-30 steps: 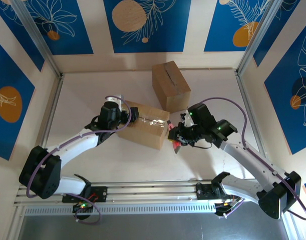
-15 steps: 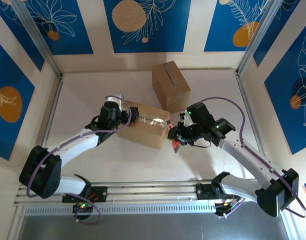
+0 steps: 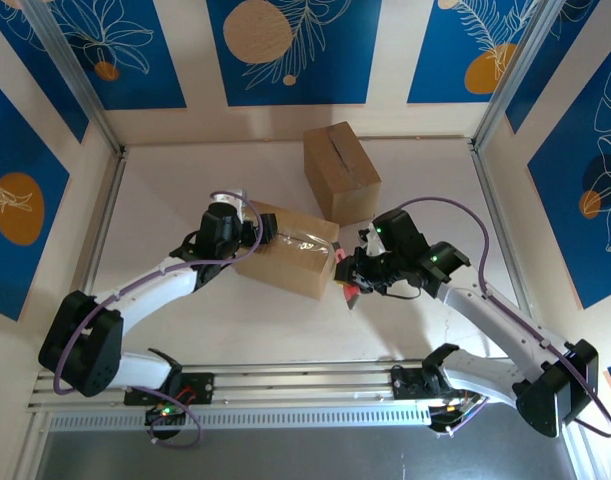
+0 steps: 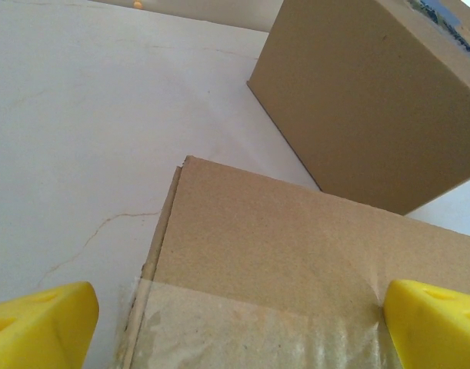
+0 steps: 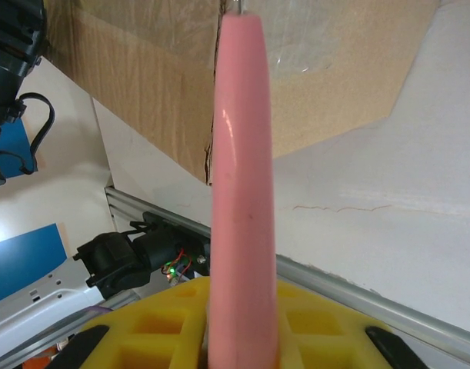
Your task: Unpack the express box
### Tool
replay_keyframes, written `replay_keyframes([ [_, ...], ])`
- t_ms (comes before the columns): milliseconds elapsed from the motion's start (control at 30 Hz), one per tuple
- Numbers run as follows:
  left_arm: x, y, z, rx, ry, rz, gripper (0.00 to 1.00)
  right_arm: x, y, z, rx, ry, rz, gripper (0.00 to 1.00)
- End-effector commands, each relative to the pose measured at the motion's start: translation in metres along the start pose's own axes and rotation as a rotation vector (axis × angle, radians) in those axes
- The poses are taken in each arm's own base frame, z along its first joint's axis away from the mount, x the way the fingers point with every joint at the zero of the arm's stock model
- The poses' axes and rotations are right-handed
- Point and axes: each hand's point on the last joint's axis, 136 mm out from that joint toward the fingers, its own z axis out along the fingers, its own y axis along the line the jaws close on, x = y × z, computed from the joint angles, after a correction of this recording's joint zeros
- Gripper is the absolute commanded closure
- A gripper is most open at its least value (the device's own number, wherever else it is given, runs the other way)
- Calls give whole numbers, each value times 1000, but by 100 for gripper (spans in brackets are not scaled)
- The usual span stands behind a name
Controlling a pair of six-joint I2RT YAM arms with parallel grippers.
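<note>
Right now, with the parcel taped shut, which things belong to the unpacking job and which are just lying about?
Job in hand:
taped box
pink tool, held in the shut right gripper
left gripper, open over the taped box

Lying about:
second box, behind the taped one

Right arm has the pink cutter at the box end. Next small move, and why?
Probably draw the pink cutter along the tape of the taped box, toward the open left gripper. The cutter's tip sits at the box's right end, and that gripper straddles the other end.
</note>
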Motion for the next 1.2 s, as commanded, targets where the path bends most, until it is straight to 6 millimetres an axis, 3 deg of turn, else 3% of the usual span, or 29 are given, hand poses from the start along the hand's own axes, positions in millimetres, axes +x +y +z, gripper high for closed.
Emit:
replay_keyframes([
  [0, 156, 62, -7, -202, 504, -1, 5, 24, -15, 7, 29, 81, 55, 100],
  [400, 159, 63, -3, -210, 518, -3, 5, 48, -13, 16, 41, 117, 51, 100],
  [700, 164, 65, -1, -219, 534, -6, 7, 66, -22, 21, 61, 144, 74, 100],
  [1167, 171, 67, 2, -227, 558, -12, 11, 80, -18, 26, 10, 171, 73, 100],
])
